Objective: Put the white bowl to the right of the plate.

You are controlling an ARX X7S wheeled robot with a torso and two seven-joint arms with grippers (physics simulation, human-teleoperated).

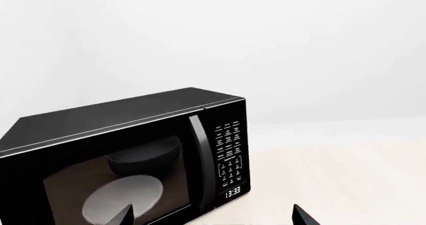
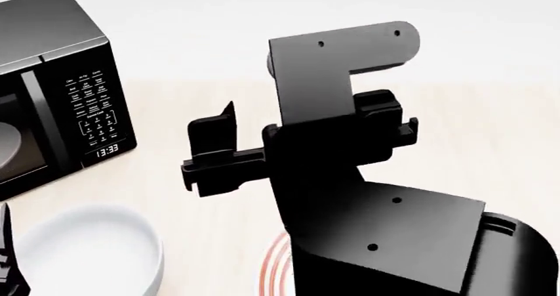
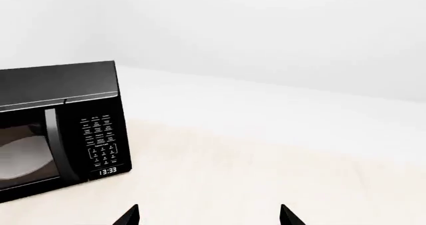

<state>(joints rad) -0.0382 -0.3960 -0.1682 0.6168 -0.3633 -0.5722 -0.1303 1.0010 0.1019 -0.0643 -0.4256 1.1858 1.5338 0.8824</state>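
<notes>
Both claws gape empty: the left claw (image 1: 211, 216) faces the microwave (image 1: 126, 155), the white bowl (image 2: 88, 250) on the desk (image 2: 219, 243) just beside it; the plate (image 2: 275, 263) hides under the raised right claw (image 3: 209, 216)

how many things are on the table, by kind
Microwave: 1, the black microwave
Bowl: 1, the white bowl
Plate: 1, the red-ringed plate, mostly hidden behind the robot's arm
Total: 3
</notes>
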